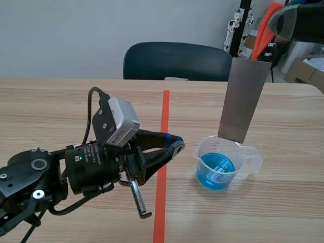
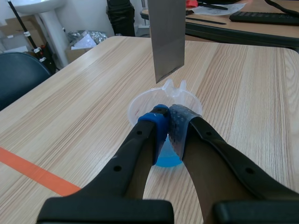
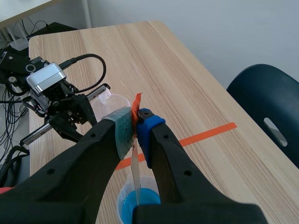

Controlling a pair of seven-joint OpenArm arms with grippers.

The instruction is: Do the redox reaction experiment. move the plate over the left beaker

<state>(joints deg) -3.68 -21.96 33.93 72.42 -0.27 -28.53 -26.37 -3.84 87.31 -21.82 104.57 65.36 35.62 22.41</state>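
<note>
1. We see the right gripper [image 3: 135,125] clamped on the orange strip at the top end of the metal plate [image 1: 242,98], which hangs upright.
2. The plate's lower edge sits over the far rim of the beaker [image 1: 246,153] of blue liquid [image 1: 217,169]; we can't quite tell whether it touches the rim.
3. The left gripper [image 2: 167,122] is low, just beside the beaker, its fingers pressed together on nothing, over the orange tape line [image 1: 163,116].
</note>
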